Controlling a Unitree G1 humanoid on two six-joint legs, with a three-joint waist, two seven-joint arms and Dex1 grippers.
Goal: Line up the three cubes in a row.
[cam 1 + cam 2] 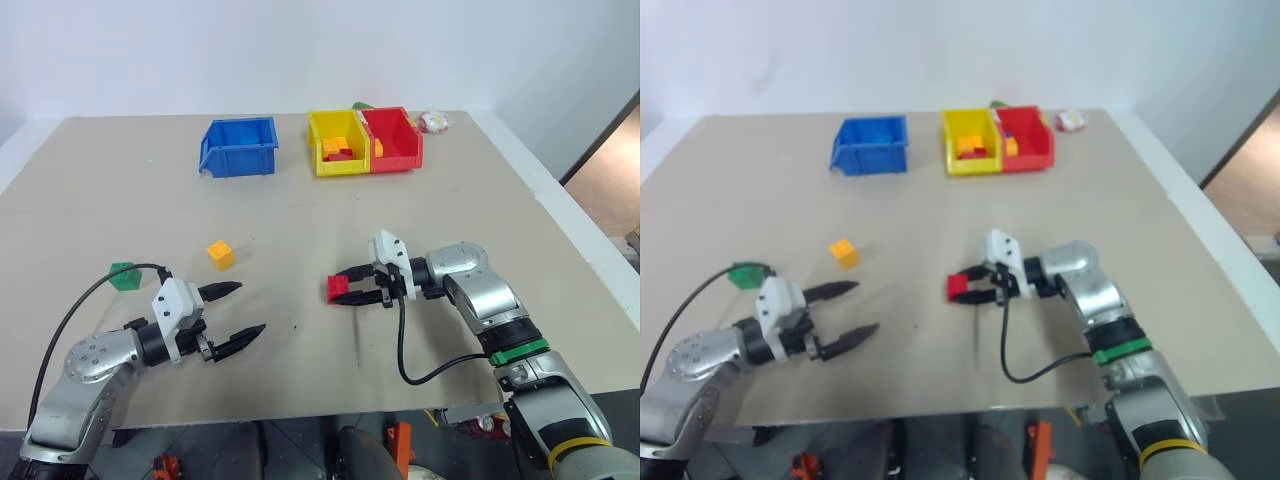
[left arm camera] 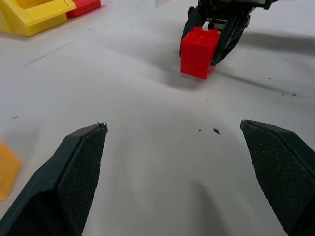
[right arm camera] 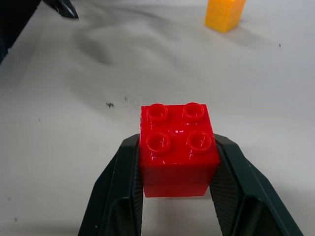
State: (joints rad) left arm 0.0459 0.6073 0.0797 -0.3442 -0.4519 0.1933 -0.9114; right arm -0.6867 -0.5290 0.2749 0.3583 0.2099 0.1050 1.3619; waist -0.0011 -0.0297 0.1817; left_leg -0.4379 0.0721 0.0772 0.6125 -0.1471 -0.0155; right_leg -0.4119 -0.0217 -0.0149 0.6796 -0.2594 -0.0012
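Right tool point(image 1: 352, 290) clamped on red cube point(image 1: 337, 289) mid-table, left tool point(image 1: 240, 311) apart, near front edge.

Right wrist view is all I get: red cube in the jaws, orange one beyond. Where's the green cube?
Observer: The green cube sits near the table's left edge, behind the left gripper.
Operator: Left gripper busy?
Observer: No, it is open and empty.
Operator: Is the red cube off the table?
Observer: Held by the right gripper just above it; contact cannot be ruled out.
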